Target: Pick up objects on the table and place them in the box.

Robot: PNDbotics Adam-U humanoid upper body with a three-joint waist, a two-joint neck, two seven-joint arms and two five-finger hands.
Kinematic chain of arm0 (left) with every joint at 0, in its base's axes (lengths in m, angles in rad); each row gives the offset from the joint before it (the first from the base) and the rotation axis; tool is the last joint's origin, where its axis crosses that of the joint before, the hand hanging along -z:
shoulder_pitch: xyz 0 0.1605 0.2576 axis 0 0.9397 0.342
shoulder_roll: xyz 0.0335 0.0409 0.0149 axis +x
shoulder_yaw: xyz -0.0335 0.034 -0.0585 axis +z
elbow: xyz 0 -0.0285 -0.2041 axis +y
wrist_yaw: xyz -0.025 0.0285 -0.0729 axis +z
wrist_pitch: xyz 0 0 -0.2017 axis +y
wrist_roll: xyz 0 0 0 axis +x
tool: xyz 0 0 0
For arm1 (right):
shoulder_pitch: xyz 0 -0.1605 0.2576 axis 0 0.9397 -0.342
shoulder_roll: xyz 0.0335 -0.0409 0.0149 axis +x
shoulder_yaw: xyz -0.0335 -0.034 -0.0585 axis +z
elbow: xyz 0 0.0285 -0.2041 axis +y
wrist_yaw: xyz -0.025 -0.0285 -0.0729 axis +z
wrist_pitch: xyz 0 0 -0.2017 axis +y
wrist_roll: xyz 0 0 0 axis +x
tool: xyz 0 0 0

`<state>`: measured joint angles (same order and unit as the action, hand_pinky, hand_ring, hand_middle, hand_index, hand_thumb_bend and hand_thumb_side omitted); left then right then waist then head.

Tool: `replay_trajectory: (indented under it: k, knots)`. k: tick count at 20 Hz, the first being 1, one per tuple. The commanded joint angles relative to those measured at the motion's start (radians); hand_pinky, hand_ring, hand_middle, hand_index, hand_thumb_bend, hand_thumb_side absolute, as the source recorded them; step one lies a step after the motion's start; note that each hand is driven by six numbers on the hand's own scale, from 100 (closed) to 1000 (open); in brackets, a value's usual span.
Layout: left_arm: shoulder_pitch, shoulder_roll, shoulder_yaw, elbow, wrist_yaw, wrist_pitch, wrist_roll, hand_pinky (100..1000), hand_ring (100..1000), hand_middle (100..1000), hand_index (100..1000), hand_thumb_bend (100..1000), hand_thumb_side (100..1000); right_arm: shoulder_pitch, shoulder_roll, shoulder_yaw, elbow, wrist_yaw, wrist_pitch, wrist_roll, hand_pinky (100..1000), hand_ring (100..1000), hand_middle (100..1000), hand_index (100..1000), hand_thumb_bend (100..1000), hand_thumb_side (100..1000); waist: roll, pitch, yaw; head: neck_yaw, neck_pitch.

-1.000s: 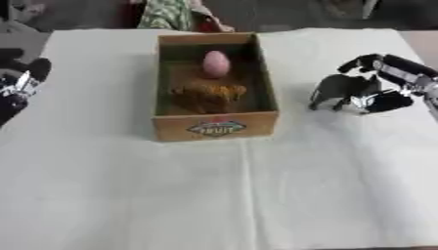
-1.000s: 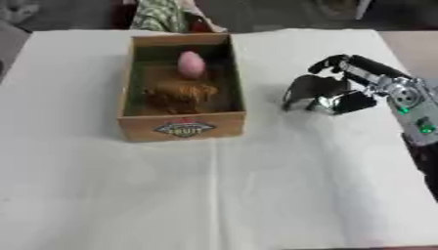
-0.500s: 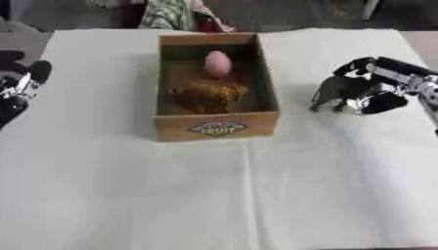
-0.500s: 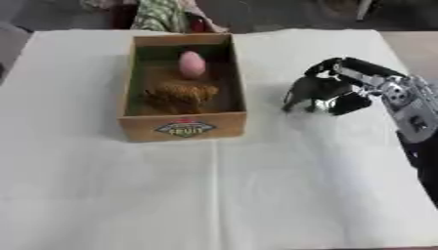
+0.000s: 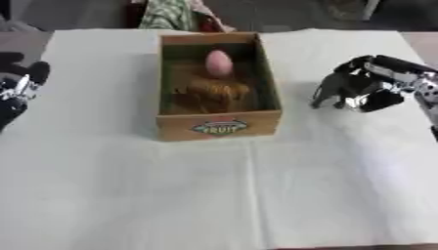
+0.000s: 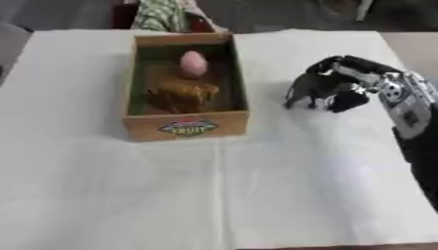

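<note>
Right hand (image 6: 346, 88), fingers curled round a dark animal figure (image 6: 310, 91) on the white tablecloth (image 6: 256, 185) just right of the cardboard box (image 6: 186, 126) holding a pink egg (image 6: 193, 63) and brown figure (image 6: 181, 93); left hand (image 5: 19, 88) rests open at the left edge.

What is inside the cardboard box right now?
The cardboard box holds a pink egg-shaped object at the far end and a brown, tiger-like toy animal nearer the front. The floor around them is visible.
</note>
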<state>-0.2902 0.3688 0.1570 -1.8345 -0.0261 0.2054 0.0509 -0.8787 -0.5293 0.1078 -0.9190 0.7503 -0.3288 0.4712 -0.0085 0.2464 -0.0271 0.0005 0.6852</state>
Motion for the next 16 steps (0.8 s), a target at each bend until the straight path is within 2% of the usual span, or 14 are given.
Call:
replay_trajectory:
  k: [1,7,8,9,14,15,16]
  knots:
    - [-0.006,0.012,0.007,-0.011,0.003,-0.001,-0.002,743,423,541,727,619,451,-0.008,-0.012,-0.010,0.026,0.048,0.003,0.003,869,908,829,902,100,283,0.002,-0.015,0.000,-0.003,0.002]
    - [-0.007,0.010,0.006,-0.008,0.004,-0.002,-0.006,747,422,540,727,615,450,-0.018,-0.009,-0.025,0.066,0.102,0.009,-0.029,775,835,810,887,100,282,0.001,-0.014,0.004,-0.005,0.000]
    - [-0.006,0.009,0.006,-0.008,0.004,-0.002,-0.006,748,422,541,727,611,450,-0.019,-0.008,-0.027,0.069,0.106,0.008,-0.038,696,767,769,858,100,275,0.001,-0.014,0.004,-0.005,0.000]
    - [-0.006,0.008,0.006,-0.008,0.004,-0.002,-0.007,748,422,541,728,610,450,-0.019,-0.008,-0.030,0.070,0.108,0.007,-0.049,670,741,748,845,100,271,0.000,-0.013,0.005,-0.005,0.000]
    - [-0.006,0.007,0.007,-0.008,0.004,-0.003,-0.008,748,422,541,728,610,450,-0.019,-0.006,-0.032,0.080,0.113,0.002,-0.086,670,741,748,845,100,271,-0.001,-0.013,0.005,-0.005,0.000]
    - [-0.005,0.007,0.007,-0.008,0.004,-0.003,-0.009,752,421,542,729,603,450,-0.023,-0.007,-0.037,0.075,0.110,0.000,-0.091,429,477,487,640,100,231,-0.001,-0.014,0.005,-0.004,0.000]
    - [-0.003,0.006,0.008,-0.009,0.005,-0.004,-0.009,752,421,542,730,602,450,-0.027,-0.009,-0.051,0.060,0.101,0.000,-0.102,397,450,458,608,100,226,-0.001,-0.014,0.005,-0.004,-0.001]
